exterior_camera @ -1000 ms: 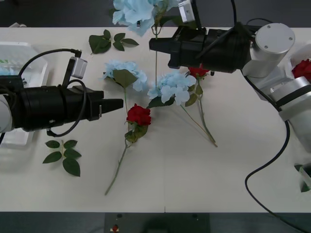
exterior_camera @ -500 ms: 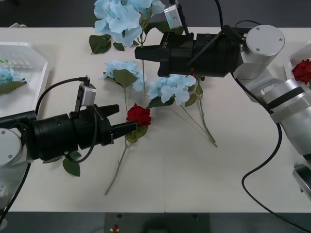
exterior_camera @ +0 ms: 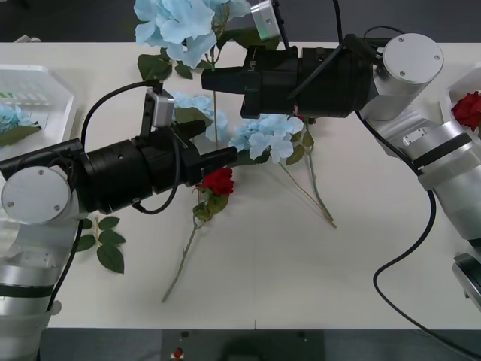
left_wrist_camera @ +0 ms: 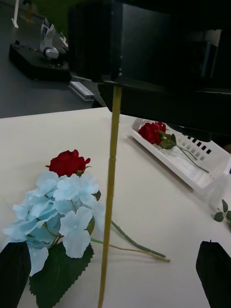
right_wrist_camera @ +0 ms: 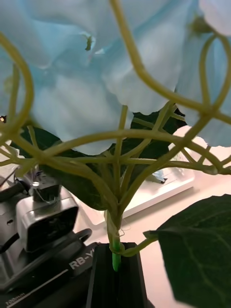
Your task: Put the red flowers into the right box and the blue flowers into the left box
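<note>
Front view: the right gripper [exterior_camera: 207, 80] is clamped on the thin stem of a blue flower [exterior_camera: 176, 22], held raised above the far side of the table [exterior_camera: 301, 263], its pale head up and its stem hanging straight down. The right wrist view shows the same stem [right_wrist_camera: 114, 243] pinched between the black fingers, beneath the branching underside of the head.

The left gripper [exterior_camera: 218, 147] reaches in from the left, its jaws apart, one finger on each side of the hanging stem [left_wrist_camera: 109, 192], just above a red flower [exterior_camera: 218, 181] lying on the table. Two more blue flowers [exterior_camera: 267, 135] lie beside it, with a second red flower [left_wrist_camera: 68, 162] behind one of them.

The left box [exterior_camera: 60, 94] already holds a blue flower; the right box [left_wrist_camera: 192, 166] holds a red flower [left_wrist_camera: 153, 132].
</note>
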Available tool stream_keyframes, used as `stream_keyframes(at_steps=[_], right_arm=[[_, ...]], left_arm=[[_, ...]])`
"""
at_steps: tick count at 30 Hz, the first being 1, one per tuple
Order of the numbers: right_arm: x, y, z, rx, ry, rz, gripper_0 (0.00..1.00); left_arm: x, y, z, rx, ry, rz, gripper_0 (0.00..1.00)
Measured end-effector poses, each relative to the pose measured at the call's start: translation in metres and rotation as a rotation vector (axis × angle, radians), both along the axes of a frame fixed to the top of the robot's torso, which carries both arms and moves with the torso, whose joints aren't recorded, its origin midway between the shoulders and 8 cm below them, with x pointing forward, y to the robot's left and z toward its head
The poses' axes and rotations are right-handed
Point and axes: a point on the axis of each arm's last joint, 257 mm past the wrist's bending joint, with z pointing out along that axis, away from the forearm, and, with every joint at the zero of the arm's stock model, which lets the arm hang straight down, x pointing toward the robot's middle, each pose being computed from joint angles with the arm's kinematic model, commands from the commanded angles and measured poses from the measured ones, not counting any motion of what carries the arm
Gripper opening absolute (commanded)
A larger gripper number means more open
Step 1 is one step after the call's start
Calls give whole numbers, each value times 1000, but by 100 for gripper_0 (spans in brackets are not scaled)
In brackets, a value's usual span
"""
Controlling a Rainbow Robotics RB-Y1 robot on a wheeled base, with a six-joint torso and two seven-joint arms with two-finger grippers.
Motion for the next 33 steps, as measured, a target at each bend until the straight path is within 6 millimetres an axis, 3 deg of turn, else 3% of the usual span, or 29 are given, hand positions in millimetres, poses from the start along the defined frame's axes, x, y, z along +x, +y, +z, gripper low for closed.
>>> stream_keyframes(at_steps=[1, 2, 4, 5, 6, 7, 8, 27, 30, 33], right_arm=[[0, 0, 0, 1, 4, -1, 0], [1, 0, 0, 3, 8, -3, 0], [3, 0, 1, 7, 13, -11, 0], [3, 0, 2, 9, 13, -14, 0], [4, -1, 2, 10, 12, -16, 0], [4, -1, 2, 11, 12, -17, 0], [4, -1, 2, 11, 12, -17, 0], [5, -1, 2, 12, 16, -21, 2], [5, -1, 2, 13, 19, -21, 55], [7, -1, -1, 1, 16, -27, 75]], left_arm=[[3, -1, 1, -6, 1, 3, 98], [6, -2, 2, -12, 2, 7, 88], [11, -4, 2, -21, 6, 9, 60], [13, -6, 3, -25, 9, 8, 35], [15, -7, 3, -28, 13, 6, 24], [17, -9, 2, -31, 17, 6, 5], [19, -9, 2, -33, 20, 5, 0], [24, -9, -3, -21, 27, 11, 0], [24, -9, -3, -21, 27, 11, 0], [22, -9, 0, -38, 31, 3, 0]])
